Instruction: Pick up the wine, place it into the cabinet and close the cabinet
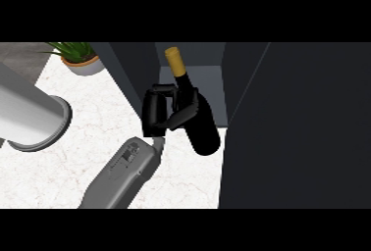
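We see even, soft light; pale desk (65,166) bright, dark cabinet (290,122) nearly featureless, faint sheen on the wine (203,132).

Forearm, mine (119,179): one grey limb in view, entering from the lower edge and angled up and to the right toward my hand. A small darker panel sits on its upper face just below the wrist. The wrist narrows to a thin grey link where it meets the palm.

Hand, mine (161,112): black, directly above the wrist, back and side turned to the viewer. Fingers (182,113) curl out to the right of the palm and wrap the dark wine bottle (197,125) at its shoulder; thumb sits at the lower part of the hand, across the bottle's shoulder. Which arm it is cannot be told.

Other hand: out of sight.
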